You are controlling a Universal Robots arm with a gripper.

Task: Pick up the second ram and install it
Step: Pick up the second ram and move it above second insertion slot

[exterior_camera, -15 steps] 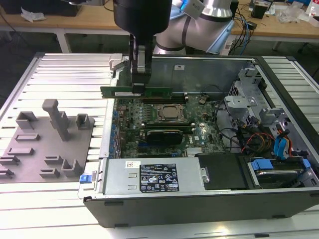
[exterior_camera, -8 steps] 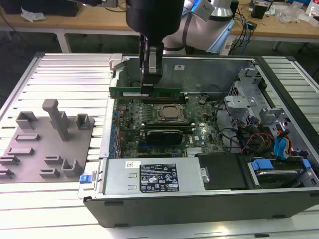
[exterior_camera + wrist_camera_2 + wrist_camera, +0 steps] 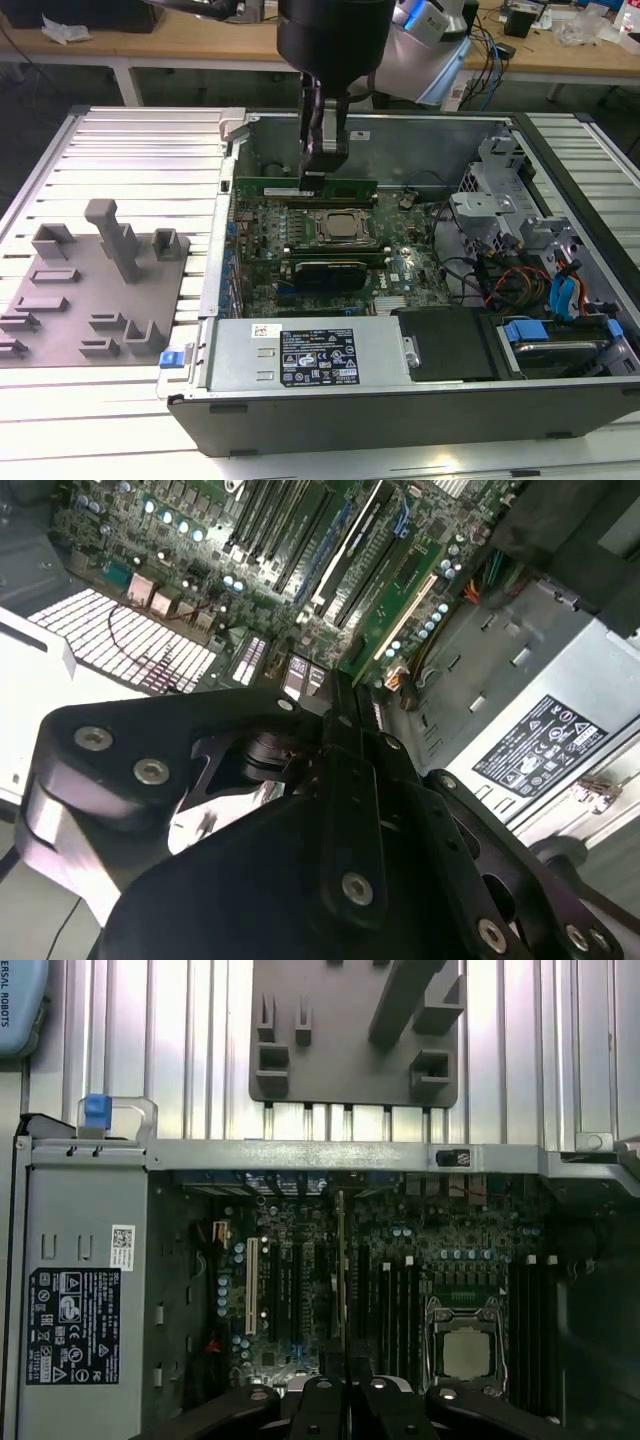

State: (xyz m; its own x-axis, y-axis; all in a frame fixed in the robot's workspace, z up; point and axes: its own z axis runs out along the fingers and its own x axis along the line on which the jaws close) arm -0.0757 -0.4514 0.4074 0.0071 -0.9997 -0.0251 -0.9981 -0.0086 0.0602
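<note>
My gripper [image 3: 325, 168] hangs over the open case [image 3: 400, 430], jaws clamped on the top edge of the ram [image 3: 270, 188]

Exterior view:
- the ram is level and on edge, a long green stick
- it runs alongside the socket [image 3: 340, 228] and shows just past it, on the side away from the power supply [image 3: 310, 355]
- I grip it near its middle, so about as much of the stick reaches out to either side
- can't tell if its lower edge is in a slot or just above the board

First wrist view:
- the ram [image 3: 340, 1260] is edge-on, a thin line going out from my gripper [image 3: 343, 1400]
- my fingers [image 3: 318, 1405] are tight against it
- here it lines up beside the socket [image 3: 467, 1345], with dark empty slots [image 3: 400, 1300] between the two
- a white slot [image 3: 251, 1285] sits further from the socket, toward the power supply [image 3: 75, 1300]

Second wrist view: my gripper [image 3: 340, 705] is down close over the board [image 3: 200, 540], with the power supply [image 3: 540, 740] off to one side

On the socket's power supply side in the exterior view there's a green strip, then a black card [image 3: 325, 272]

The grey fixture [image 3: 100, 280] lies on the ribbed table [image 3: 130, 140], well apart from the socket and outside the case wall; it's also in the first wrist view [image 3: 355, 1035]

The drive cage [image 3: 490, 200] and cables [image 3: 560, 285] are at the case end, away from the socket on the far side from the fixture
</note>
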